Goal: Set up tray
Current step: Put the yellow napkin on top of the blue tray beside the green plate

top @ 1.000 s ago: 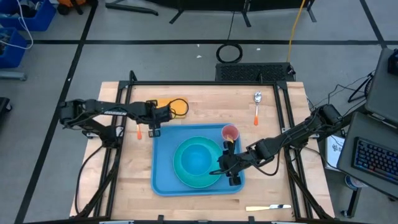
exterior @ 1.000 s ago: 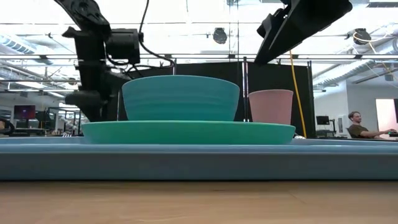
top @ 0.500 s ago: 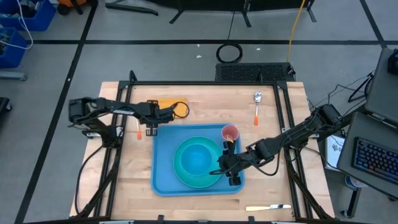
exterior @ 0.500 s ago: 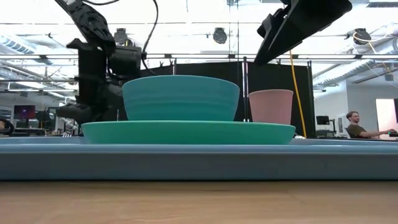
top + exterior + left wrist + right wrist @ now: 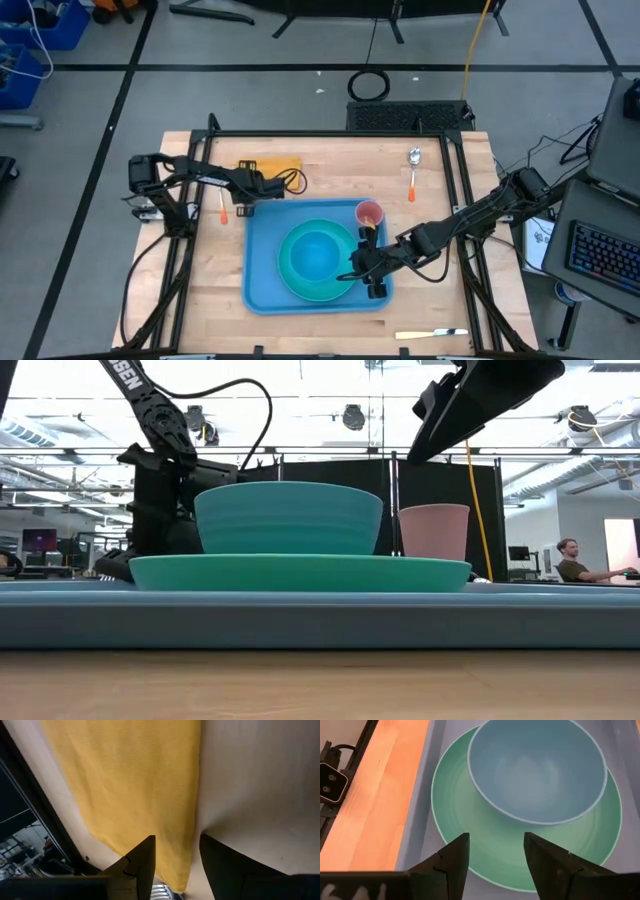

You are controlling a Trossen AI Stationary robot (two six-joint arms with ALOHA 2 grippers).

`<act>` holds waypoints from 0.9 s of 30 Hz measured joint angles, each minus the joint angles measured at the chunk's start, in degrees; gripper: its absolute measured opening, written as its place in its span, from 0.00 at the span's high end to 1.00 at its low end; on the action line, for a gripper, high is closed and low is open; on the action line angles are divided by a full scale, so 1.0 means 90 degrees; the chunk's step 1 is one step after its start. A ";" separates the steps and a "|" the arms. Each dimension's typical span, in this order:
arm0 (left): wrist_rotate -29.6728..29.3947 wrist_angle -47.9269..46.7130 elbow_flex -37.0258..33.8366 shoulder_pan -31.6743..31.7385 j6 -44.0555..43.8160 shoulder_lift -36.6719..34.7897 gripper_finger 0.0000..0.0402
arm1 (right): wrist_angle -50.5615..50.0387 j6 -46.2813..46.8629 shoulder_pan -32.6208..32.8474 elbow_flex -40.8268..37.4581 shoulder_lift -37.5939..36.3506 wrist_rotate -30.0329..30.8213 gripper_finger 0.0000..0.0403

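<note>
The light-blue tray (image 5: pixel 262 250) lies mid-table and carries a teal plate (image 5: pixel 292 278), a teal bowl (image 5: pixel 318 255) on that plate, and a pink cup (image 5: pixel 369 214) in its far right corner. An orange napkin (image 5: pixel 272 165) lies flat on the wood beyond the tray's far left corner. My left gripper (image 5: pixel 250 190) is low at the napkin's near edge (image 5: pixel 192 855) and open, a finger on each side of that edge. My right gripper (image 5: pixel 360 270) hovers open over the plate's right rim (image 5: pixel 470 845). The bowl (image 5: pixel 537 770) lies ahead of it. My left gripper is open, pointing down at the napkin's edge (image 5: pixel 190 870), with that edge between its fingers (image 5: pixel 145 862). Whether the fingertips touch the cloth, I cannot tell.
An orange-handled utensil (image 5: pixel 223 207) lies left of the tray. A spoon with an orange handle (image 5: pixel 412 172) lies far right, and a knife (image 5: pixel 430 333) near the near edge. A dark cable (image 5: pixel 292 180) loops over the napkin's right end. A person (image 5: pixel 572 560) sits beyond the table.
My left arm has swung its elbow toward the table, and its gripper has come down toward the table by the napkin, uncovering more of the cloth in the high view. My right gripper and the dishes on the tray have kept still.
</note>
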 joint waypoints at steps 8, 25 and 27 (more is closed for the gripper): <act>-0.0137 0.0286 -0.0020 0.0044 0.0096 -0.0065 0.60 | 0.0282 0.0005 0.0000 -0.0194 0.0000 -0.0002 0.55; 0.0461 0.0586 -0.0016 0.0362 0.0667 -0.0079 0.79 | 0.0522 0.0095 -0.0002 -0.0435 0.0001 -0.0024 0.55; 0.0537 0.0598 -0.0021 0.0362 0.0665 -0.0072 0.89 | 0.0525 0.0095 -0.0002 -0.0435 0.0001 -0.0024 0.55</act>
